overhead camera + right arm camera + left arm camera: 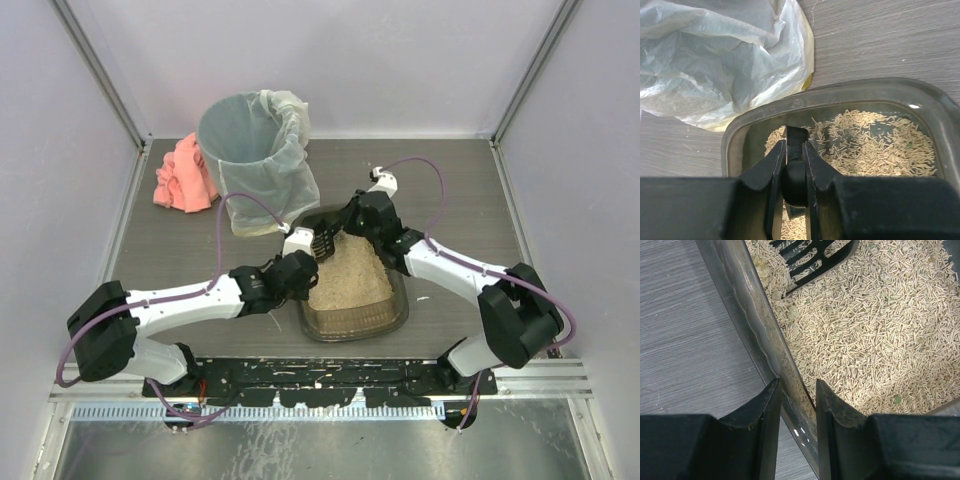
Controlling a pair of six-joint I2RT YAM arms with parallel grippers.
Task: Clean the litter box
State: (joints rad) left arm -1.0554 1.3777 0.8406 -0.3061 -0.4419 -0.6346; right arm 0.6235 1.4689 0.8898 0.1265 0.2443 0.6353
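The litter box [352, 328] is a dark tray of beige pellets in the table's middle. My left gripper [300, 268] stands astride its left wall [755, 325]. In the left wrist view the left gripper [796, 385] has one finger outside on the table side and one inside over the litter [875, 330], pressed onto the wall. My right gripper [345, 228] is over the tray's far end, shut on the handle of a black slotted scoop [323, 243]. The scoop handle [795, 180] fills the right gripper [795, 142]. The scoop's slotted head [815, 260] rests on the pellets.
A round grey bin [250, 140] with a clear liner [715, 55] stands just beyond the tray's far left corner. A pink cloth [183, 178] lies left of the bin. The tray's far rim [840, 92] lies close to the liner.
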